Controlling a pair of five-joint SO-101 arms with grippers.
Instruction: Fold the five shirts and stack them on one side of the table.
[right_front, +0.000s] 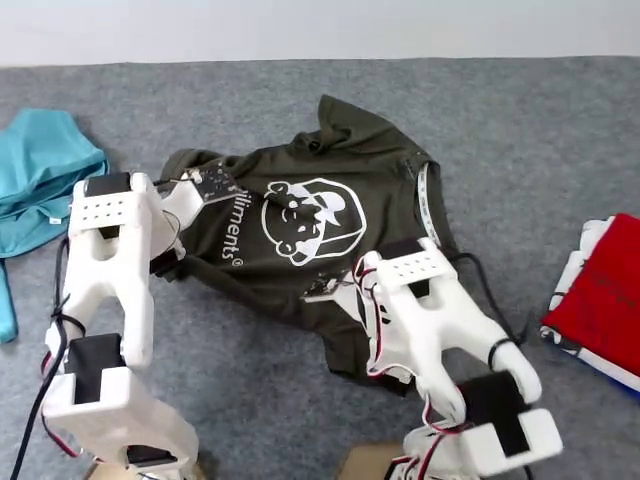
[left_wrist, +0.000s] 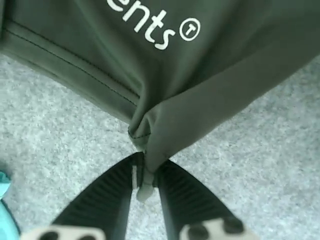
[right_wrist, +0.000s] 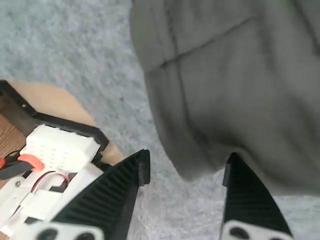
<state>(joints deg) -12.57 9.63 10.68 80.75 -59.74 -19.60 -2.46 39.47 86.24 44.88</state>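
Note:
A dark olive shirt with a white bear print lies spread and rumpled in the middle of the grey mat. My left gripper is shut on a pinched fold of the shirt's hem, just below the white lettering. In the high view this gripper sits at the shirt's left lower corner. My right gripper stands open, with a rounded edge of the olive shirt lying between its two black fingers. The right arm is over the shirt's lower right part.
A teal shirt lies crumpled at the far left. A folded stack topped by a red shirt sits at the right edge. The right arm's white base and the wooden table edge are close behind the gripper.

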